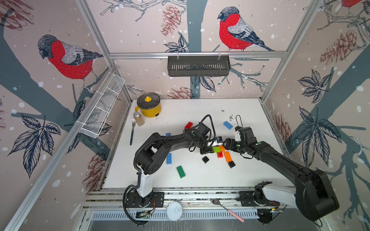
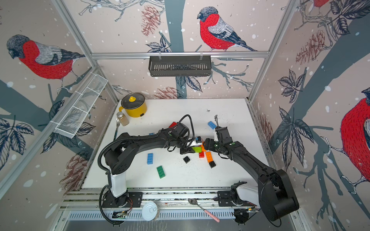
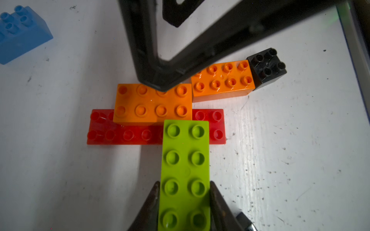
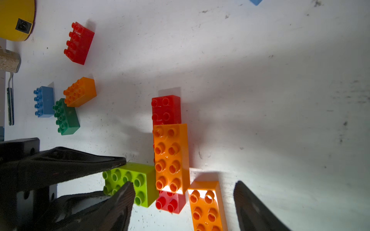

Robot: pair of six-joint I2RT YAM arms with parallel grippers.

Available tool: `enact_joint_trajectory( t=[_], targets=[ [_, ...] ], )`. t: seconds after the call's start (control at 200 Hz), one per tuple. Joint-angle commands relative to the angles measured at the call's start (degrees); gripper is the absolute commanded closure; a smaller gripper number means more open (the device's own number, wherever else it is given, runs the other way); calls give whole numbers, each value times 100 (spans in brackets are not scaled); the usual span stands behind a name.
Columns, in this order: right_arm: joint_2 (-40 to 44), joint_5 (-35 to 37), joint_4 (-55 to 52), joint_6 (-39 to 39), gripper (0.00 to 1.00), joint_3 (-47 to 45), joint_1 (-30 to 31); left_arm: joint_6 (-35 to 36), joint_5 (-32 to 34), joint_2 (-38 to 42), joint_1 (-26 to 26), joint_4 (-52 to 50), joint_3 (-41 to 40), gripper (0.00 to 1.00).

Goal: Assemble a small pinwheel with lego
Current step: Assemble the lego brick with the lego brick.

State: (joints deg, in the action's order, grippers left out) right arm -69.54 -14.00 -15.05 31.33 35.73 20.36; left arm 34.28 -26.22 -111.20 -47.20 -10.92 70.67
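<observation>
My left gripper (image 3: 184, 200) is shut on a lime lego brick (image 3: 185, 170). The brick's far end lies over a red brick (image 3: 124, 134), beside the orange brick (image 3: 152, 104) stacked on that red one. My right gripper (image 4: 184, 192) is open and straddles the near end of this stack, with one finger (image 3: 160, 76) over the orange studs. A loose orange brick (image 4: 206, 206) lies between its fingers too, with a black square (image 3: 267, 68) at its end. In both top views the cluster (image 1: 219, 150) (image 2: 200, 150) sits mid-table between the two wrists.
Loose bricks lie about: green (image 1: 180, 171), blue (image 1: 169, 158), blue (image 1: 228, 125), red (image 1: 188, 125), a black square (image 1: 205, 159). More bricks (image 4: 66, 118) lie under the left arm. A yellow pot (image 1: 149, 104), jar (image 1: 138, 119) and fork (image 1: 132, 132) stand back left.
</observation>
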Motion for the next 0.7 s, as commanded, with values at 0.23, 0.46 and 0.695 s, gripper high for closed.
enact_joint_trajectory(
  t=[0.23,0.46,0.695],
  targets=[
    [-200,-30,173,-91,22,53,166,-53,-110,-125,60,-54,137,88],
    [-467,90,143,-129,26,119,319,-147,-103,-254,62,-112,235,88],
    [-561,238,125,-141,32,86,357,-255,-86,-359,62,-190,335,89]
  ],
)
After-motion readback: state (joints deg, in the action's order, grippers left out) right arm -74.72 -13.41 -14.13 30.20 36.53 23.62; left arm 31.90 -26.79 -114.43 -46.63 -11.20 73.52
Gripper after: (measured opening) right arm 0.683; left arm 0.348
